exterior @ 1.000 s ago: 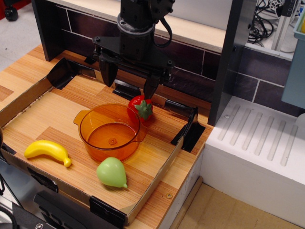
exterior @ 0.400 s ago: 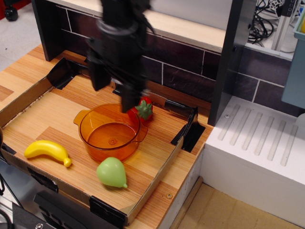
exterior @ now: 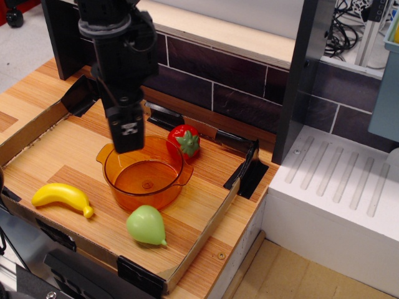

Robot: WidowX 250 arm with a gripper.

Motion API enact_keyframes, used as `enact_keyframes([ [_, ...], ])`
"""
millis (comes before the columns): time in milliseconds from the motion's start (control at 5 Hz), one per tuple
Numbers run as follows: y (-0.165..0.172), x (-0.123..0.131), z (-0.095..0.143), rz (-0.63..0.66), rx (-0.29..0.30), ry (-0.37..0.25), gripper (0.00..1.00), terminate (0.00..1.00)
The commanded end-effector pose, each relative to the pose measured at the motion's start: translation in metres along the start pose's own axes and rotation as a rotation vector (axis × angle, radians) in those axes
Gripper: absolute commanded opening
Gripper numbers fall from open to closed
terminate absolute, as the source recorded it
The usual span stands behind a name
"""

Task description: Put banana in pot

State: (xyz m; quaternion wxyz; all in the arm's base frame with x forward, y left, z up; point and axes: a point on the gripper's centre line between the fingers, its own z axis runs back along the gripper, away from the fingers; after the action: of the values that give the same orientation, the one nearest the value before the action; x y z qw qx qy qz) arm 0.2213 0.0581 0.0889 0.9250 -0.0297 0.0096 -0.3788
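The yellow banana lies at the front left of the wooden tray, curved and on its side. The translucent orange pot stands upright and empty in the middle of the tray, to the right of the banana. My black gripper hangs above the pot's back left rim, turned side-on to the camera so that one finger hides the other. It holds nothing. It is well above and behind the banana, up and to the right in the picture.
A red strawberry stands just behind the pot on the right. A pale green pear lies in front of the pot. Low cardboard walls ring the tray. A dark brick wall stands behind and a white counter to the right.
The arm has swung left from above the strawberry to above the pot's back left rim and has turned about its axis. The toys have not moved.
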Motion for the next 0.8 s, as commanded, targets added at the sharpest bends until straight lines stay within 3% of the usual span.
enact_keyframes([
  [0,0.020,-0.023,-0.010,-0.354,0.020,0.113,1.00,0.00],
  [200,0.020,-0.038,-0.020,-0.398,0.061,0.126,1.00,0.00],
  [600,0.028,-0.058,-0.040,-0.369,0.056,0.111,1.00,0.00],
])
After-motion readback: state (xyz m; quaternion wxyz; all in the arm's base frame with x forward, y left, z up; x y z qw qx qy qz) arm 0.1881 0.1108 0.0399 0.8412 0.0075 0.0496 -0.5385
